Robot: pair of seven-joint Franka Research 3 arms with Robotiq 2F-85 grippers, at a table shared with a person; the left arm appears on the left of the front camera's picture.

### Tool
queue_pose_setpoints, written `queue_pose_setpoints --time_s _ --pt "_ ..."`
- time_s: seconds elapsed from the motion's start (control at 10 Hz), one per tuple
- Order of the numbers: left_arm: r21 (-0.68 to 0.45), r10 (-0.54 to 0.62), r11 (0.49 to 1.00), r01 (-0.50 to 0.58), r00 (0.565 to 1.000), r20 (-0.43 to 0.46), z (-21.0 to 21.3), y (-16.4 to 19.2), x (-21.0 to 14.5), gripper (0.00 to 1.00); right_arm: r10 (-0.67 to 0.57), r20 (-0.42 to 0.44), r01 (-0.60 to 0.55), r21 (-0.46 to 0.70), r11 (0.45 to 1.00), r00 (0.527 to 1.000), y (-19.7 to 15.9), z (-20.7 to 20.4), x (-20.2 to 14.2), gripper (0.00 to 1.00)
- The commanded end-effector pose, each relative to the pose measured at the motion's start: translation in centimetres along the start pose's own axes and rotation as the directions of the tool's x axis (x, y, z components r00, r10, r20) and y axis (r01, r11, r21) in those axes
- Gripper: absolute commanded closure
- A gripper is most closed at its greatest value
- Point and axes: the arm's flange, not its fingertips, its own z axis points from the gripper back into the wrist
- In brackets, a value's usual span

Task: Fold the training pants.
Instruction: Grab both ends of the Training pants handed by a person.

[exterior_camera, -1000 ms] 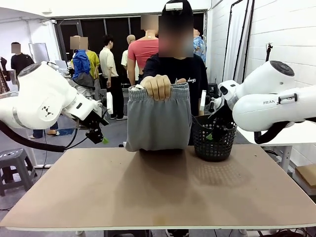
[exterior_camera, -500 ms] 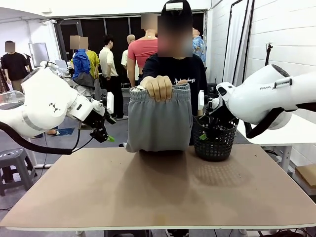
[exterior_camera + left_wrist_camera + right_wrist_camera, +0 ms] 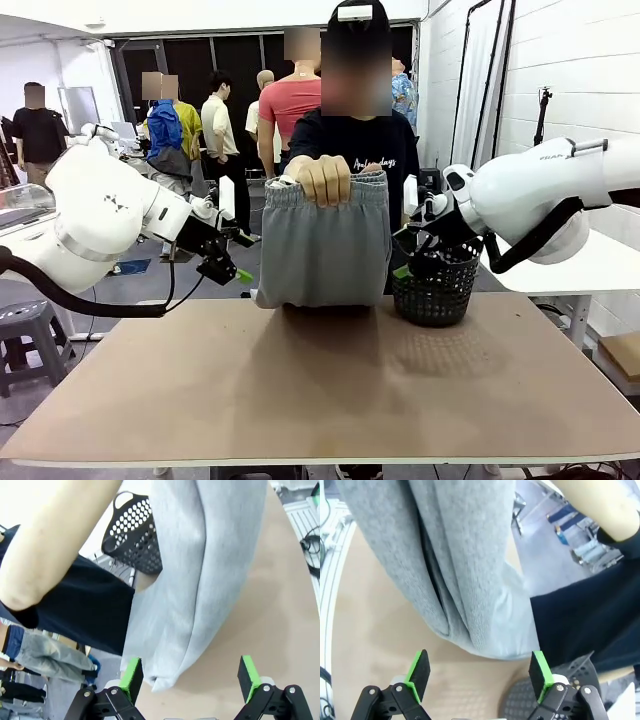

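Soft, limp pants (image 3: 322, 250) hung from a hand (image 3: 320, 178); left fingers (image 3: 131, 675) and right fingers (image 3: 419, 672), released, flanked the lower corners, the likely holds.

Brown table (image 3: 300, 400) with black mesh basket (image 3: 433, 295) near far edge

- We see the training pants (image 3: 322, 245) in a plain light grey, with no print on them.
- The basket (image 3: 433, 298) is black; in the left wrist view we make out a regular pattern of round holes in its wall.
- The table (image 3: 320, 390) looks to us a flat, dull brown.
- The person's T-shirt (image 3: 400, 150) is dark, near black, with pale script across the chest.
- We note the left arm (image 3: 100, 215) and right arm (image 3: 530, 195) as white; the left gripper (image 3: 190, 674) and right gripper (image 3: 479, 672) are black with bright green pads (image 3: 131, 675).
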Motion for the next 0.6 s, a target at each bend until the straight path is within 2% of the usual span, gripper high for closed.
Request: queue_pose_setpoints --time_s 0.0,0.2,0.5 --pt "0.002 0.0 1.0 0.0 0.996 0.093 -0.7 0.4 -0.5 0.0 0.008 0.087 -0.01 0.022 1.0 0.996 -0.7 -1.1 -0.7 0.0" --pt "0.026 -0.001 1.0 -0.003 0.989 0.147 -0.7 0.1 0.2 0.0 0.003 0.129 -0.009 0.045 0.999 0.992 -0.5 -0.9 -0.4 0.0" --pt "-0.016 0.027 1.0 -0.024 0.97 0.243 -0.7 -0.4 1.1 0.0 0.004 0.194 -0.017 0.067 0.998 0.981 -0.1 -0.8 0.0 0.0"
